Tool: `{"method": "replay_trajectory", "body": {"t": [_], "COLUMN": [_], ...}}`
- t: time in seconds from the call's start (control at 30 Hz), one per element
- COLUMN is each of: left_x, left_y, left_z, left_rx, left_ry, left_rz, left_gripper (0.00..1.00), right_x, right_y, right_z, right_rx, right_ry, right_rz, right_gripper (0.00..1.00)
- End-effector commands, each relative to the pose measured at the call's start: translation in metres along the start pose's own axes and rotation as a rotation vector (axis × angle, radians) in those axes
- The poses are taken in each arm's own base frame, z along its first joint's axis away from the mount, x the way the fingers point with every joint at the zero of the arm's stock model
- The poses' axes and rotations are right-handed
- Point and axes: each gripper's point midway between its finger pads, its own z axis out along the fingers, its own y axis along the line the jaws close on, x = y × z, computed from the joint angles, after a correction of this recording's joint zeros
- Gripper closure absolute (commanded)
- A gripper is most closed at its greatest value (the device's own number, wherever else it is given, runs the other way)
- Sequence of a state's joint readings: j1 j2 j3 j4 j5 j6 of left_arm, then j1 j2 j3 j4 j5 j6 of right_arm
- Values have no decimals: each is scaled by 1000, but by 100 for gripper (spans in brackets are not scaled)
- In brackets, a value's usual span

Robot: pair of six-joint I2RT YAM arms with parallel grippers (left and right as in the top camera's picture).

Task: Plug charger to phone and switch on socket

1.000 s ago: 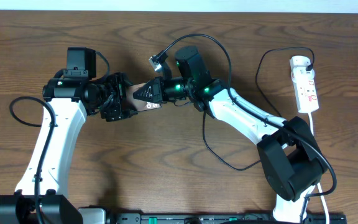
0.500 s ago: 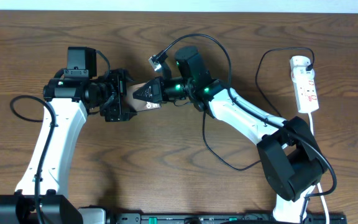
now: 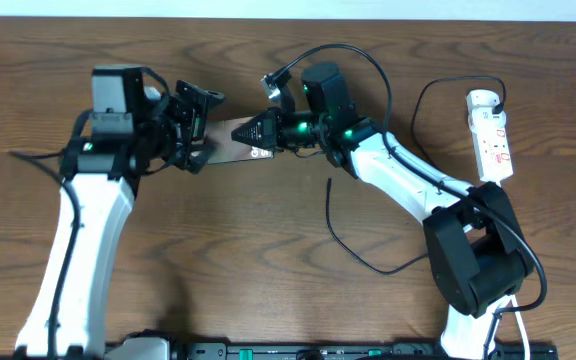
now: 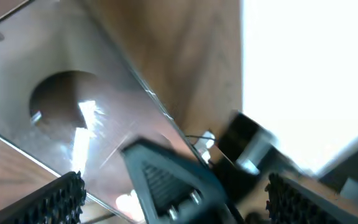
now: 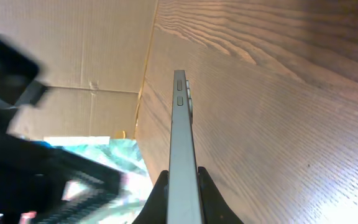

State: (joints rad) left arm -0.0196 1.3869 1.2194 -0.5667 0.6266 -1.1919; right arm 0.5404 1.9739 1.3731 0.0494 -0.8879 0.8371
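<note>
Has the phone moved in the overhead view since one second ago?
Yes. The phone, held in the right gripper, has shifted slightly toward the far edge of the table and toward the white power strip, which stayed put.

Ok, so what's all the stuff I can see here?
phone: one, dark with a tan shine, top middle, between the two grippers
charger: one, thin black cable, loops from the socket across the table, loose end apart from the phone
socket: one, white with red marks, far right
table: one, brown wood, under everything
left arm: one, white and black, left side
right arm: one, white and black, right side
left gripper: one, black, open by the phone's end
right gripper: one, black, shut on the phone
</note>
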Motion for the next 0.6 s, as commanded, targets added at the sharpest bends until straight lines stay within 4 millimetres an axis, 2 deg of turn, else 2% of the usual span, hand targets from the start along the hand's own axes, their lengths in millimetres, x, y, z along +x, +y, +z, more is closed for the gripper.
{"method": "replay_trajectory", "body": {"t": [0.0,0.13,0.3,0.4,0.57], "left_x": [8,15,17,13,3], "left_y": [-22,-31,-35,-35,-34], "left_z": [-23,-38,-48,-49,-50], "left_rx": [78,116,132,124,107], "left_ry": [-29,-49,-82,-107,-165], "left_rz": [207,303,368,369,364], "left_gripper": [9,9,9,9,9], "right_x": [-8,-21,-39,-50,-66], "right_y": [7,-2,-13,-5,18], "right_z": [-12,-22,-34,-38,-42], "right_rx": [-41,-24,-9,-54,-162], "right_ry": [3,-39,-114,-143,-171], "right_rz": [56,185,429,534,644], "right_gripper": [99,99,99,99,99]}}
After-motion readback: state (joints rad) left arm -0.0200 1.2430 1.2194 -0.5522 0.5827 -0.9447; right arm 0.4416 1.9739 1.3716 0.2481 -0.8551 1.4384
